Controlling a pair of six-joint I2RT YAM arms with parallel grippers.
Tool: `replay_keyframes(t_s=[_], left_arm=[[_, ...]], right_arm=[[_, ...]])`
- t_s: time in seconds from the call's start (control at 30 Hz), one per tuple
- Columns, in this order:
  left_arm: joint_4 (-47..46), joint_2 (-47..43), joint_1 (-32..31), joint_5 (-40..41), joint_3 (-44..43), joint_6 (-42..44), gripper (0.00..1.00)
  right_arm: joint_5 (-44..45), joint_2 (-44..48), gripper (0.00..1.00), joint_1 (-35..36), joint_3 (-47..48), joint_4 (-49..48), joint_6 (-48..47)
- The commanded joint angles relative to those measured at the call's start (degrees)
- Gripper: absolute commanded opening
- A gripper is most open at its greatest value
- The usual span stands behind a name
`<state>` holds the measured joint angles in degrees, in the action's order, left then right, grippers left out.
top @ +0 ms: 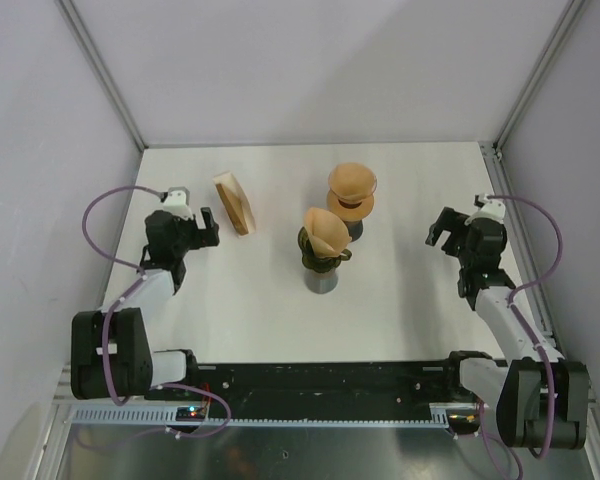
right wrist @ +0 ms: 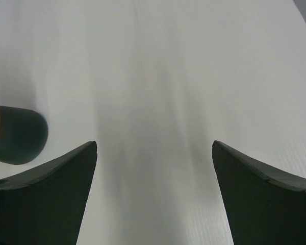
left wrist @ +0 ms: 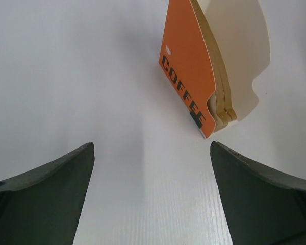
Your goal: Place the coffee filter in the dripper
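Two drippers stand mid-table on dark bases: the near one point(top: 325, 240) holds a brown paper filter folded in its cone, the far one point(top: 352, 190) also has a tan filter in it. A pack of coffee filters point(top: 234, 203) stands on edge at the back left; in the left wrist view its orange "COFFEE" cover point(left wrist: 188, 76) faces me, with brown filters behind it. My left gripper point(top: 208, 228) is open and empty, just left of the pack. My right gripper point(top: 441, 229) is open and empty, right of the drippers.
A dark rounded dripper base point(right wrist: 15, 135) shows at the left edge of the right wrist view. White walls and metal posts enclose the white table point(top: 400, 300). The black rail with the arm bases runs along the near edge.
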<state>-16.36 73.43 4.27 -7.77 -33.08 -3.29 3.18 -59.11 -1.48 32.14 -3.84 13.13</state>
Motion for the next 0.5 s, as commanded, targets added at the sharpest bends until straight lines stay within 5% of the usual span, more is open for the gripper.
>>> replay_keyframes(t_s=[0.0,0.47], left_arm=[[-14.1,-3.1,0.8,-1.0,5.2,-1.1,1.0],[-31.5,0.4,0.8,4.1,15.3,0.1,1.0]], right_arm=[[0.2,-0.6,0.99,-0.6,-5.1,-12.5,0.6],[5.1,-1.9,0.99,-0.7,-23.2,-41.8,-1.6]])
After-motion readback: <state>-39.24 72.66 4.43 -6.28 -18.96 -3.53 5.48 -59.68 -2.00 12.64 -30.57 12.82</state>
